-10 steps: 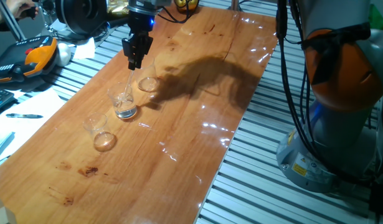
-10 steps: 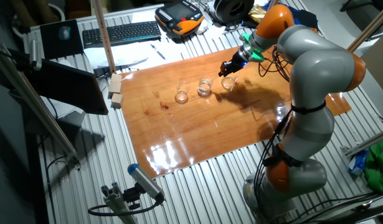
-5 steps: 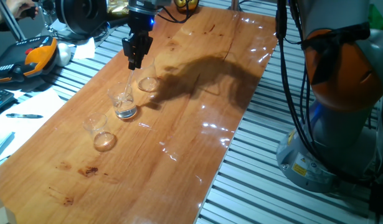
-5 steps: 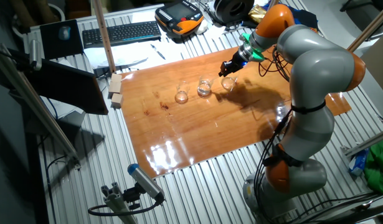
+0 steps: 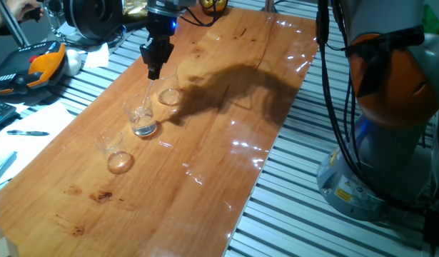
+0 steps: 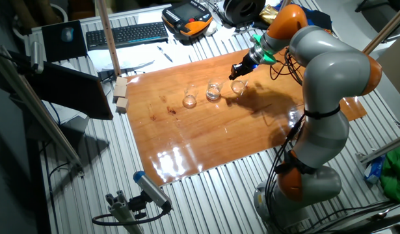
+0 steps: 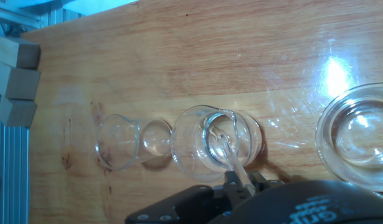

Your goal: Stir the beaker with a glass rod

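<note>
Glass stood in a row of three on the wooden table [image 5: 226, 143]: the beaker [image 5: 141, 116] in the middle, a smaller beaker [image 5: 113, 150] on one side of it and a wider beaker [image 5: 170, 89] on the other, each near it but not touching it in the fixed views. In the hand view the beaker [image 7: 217, 143] lay just beyond the fingers, with the smaller beaker [image 7: 130, 144] seeming to overlap its rim on the left and the wider beaker [image 7: 358, 140] well clear of it on the right.

The gripper [image 5: 155, 69] hung above the beaker, toward the wider beaker's side, its fingers closed tight on the top of the rod [image 5: 146, 100]. The rod slanted down from the fingers into the beaker, its lower end inside the glass near the bright base. The hand view showed the rod [image 7: 230, 160] running from between the dark fingers into the beaker's mouth, its tip close to the bottom; whether it touched the bottom or the wall I could not tell.

In the other fixed view the gripper [image 6: 238, 68] sat over the beaker [image 6: 214, 91], the arm [image 6: 317, 78] arching back away from it. Three small wooden blocks [image 7: 15, 81] lay at the table's edge, well beyond the smaller beaker. A keyboard [image 6: 127, 34] lay off the table, far behind the beaker.
</note>
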`<state>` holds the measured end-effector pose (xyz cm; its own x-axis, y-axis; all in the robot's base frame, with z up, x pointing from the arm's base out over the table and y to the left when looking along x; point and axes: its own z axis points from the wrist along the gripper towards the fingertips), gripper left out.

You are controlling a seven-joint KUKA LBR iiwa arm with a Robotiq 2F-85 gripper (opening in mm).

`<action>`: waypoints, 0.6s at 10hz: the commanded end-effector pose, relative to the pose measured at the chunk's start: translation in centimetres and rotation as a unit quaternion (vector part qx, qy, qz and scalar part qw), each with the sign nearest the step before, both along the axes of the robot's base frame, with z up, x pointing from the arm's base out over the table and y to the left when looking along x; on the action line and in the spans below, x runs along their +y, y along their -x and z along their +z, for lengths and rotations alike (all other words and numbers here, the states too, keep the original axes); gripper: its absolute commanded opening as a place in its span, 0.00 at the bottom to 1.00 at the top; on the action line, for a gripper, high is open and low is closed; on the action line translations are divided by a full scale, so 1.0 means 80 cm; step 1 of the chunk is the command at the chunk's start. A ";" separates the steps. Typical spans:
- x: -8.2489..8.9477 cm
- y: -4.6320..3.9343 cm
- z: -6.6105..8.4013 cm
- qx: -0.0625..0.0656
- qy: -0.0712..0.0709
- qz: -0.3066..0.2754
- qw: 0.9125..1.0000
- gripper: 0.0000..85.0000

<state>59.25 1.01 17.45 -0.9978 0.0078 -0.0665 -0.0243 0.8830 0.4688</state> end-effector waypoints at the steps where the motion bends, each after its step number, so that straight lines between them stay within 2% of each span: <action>1: 0.000 0.000 0.000 0.001 0.000 0.002 1.000 0.00; 6: 0.001 -0.001 0.008 -0.001 0.011 -0.020 1.000 0.00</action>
<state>59.32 1.08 18.14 -0.9965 0.0463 -0.0689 0.0105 0.8939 0.4481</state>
